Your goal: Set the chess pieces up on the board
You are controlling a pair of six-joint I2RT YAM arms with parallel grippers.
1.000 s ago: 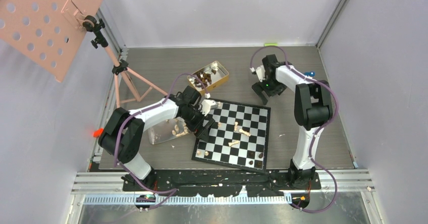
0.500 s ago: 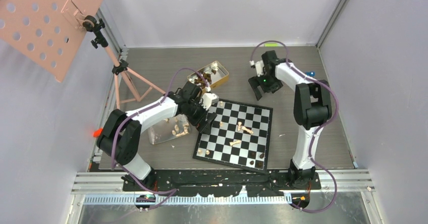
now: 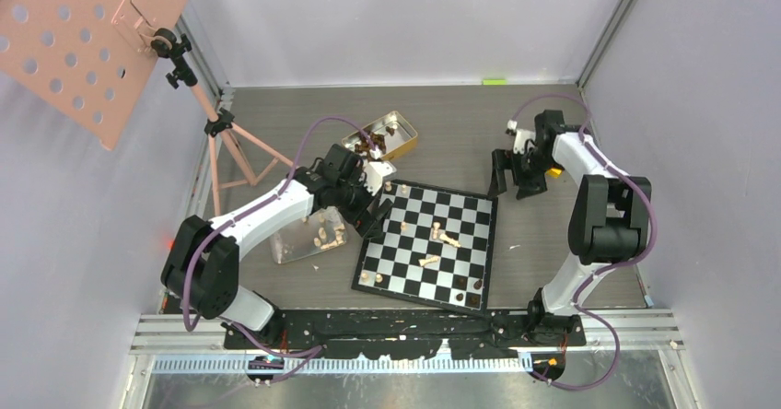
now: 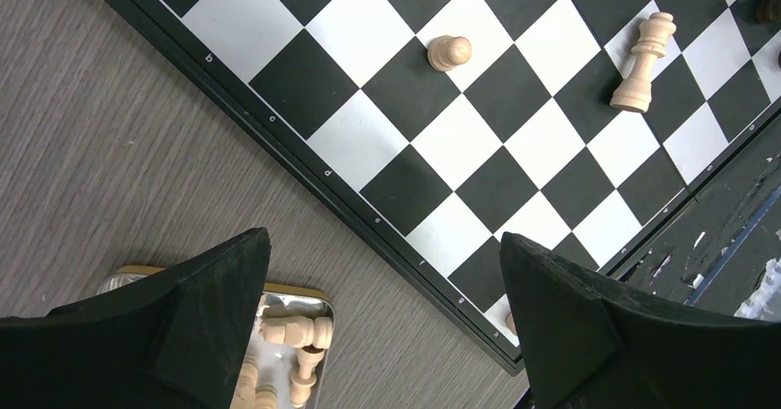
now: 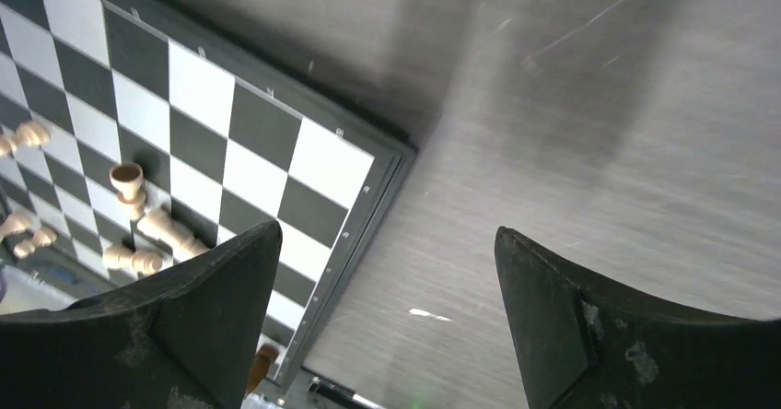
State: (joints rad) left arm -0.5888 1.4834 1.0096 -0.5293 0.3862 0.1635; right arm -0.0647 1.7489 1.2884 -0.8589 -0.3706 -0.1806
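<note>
Presently left gripper (image 4: pixel 384 239) is hovering at the board's (image 4: pixel 405 188) left edge, jaws apart and empty; pale chess pieces (image 4: pixel 297 332) are lying just left, in tray (image 4: pixel 276 291).

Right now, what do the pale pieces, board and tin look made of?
Pale pieces: likely unvarnished wood, matte beige, turned shapes. Board: smooth checks with a faint sheen; base material unclear. Tin: probably metal, shiny gold walls.
</note>
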